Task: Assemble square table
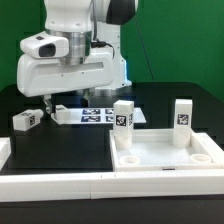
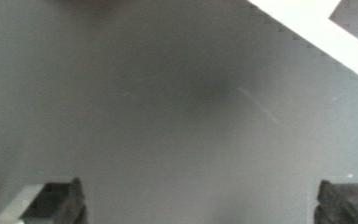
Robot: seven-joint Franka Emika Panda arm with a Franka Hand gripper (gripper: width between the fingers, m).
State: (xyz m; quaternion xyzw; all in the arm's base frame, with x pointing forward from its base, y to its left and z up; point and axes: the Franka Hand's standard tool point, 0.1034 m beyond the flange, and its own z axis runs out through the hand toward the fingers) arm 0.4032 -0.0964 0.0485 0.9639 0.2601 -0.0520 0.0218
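My fingers were spread wide, but not fully, and held nothing. In the wrist view only bare grey bench lay between the two dark tips. A white edge cut across one corner of that view, and I could not tell which part it belonged to.

From the exterior view, I hung low over the bench, just above the near end of the marker board. Close by, toward the exterior view's left, the lying leg rested on its side, clear of my fingers and tag outward.

Well apart, toward the exterior view's right, the square top sat flat on the bench with its raised rim up. The first upright leg stood at its far corner nearer the marker board. The second upright leg stood at the other far corner. Both showed their tags. I could not tell whether they were fixed in.

A long white border bar ran along the bench's front edge, touching the square top.
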